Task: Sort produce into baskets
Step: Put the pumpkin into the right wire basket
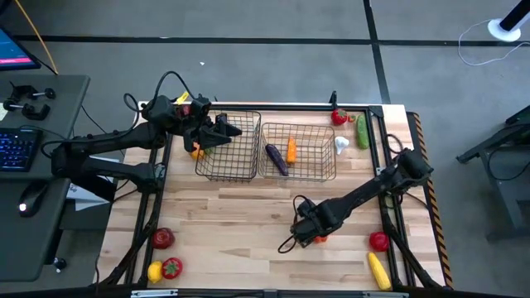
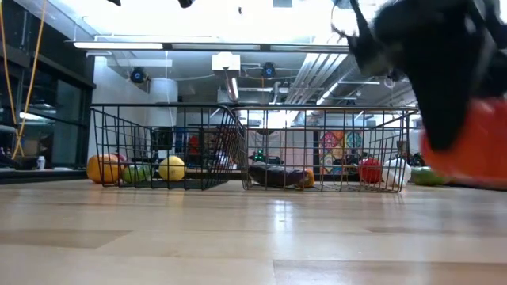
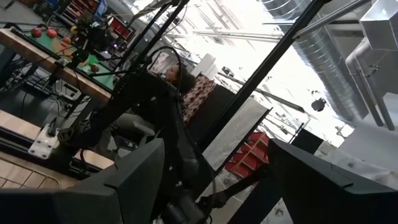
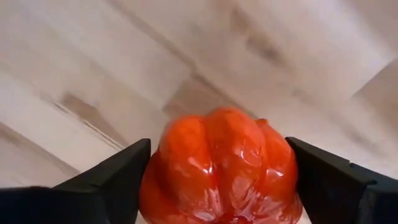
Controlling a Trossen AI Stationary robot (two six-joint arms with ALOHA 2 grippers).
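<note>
My right gripper (image 1: 308, 232) is shut on an orange-red toy pepper (image 4: 221, 165) over the table's near middle; the pepper also shows in the low view (image 2: 467, 150). My left gripper (image 1: 222, 131) is open and empty above the far left corner of the narrower basket (image 1: 228, 149). The wider basket (image 1: 298, 151) holds a purple eggplant (image 1: 276, 159) and an orange carrot (image 1: 291, 149). An orange fruit (image 2: 103, 168), a green one (image 2: 136, 172) and a yellow one (image 2: 171, 168) show at the narrower basket's left end. My right gripper pinches the pepper's two opposite sides (image 4: 155, 168) between its two fingers (image 4: 118, 180). The fingers point straight down toward the table. The pepper is lifted a little clear of the table, its lobed end pointing away from the wrist.
Loose on the table: a red fruit (image 1: 339, 117), a green cucumber (image 1: 362, 131) and a white piece (image 1: 342, 145) at the far right; a red tomato (image 1: 378, 241) and a yellow piece (image 1: 378, 269) near right; two red pieces (image 1: 163, 238) and a lemon (image 1: 155, 271) near left.
</note>
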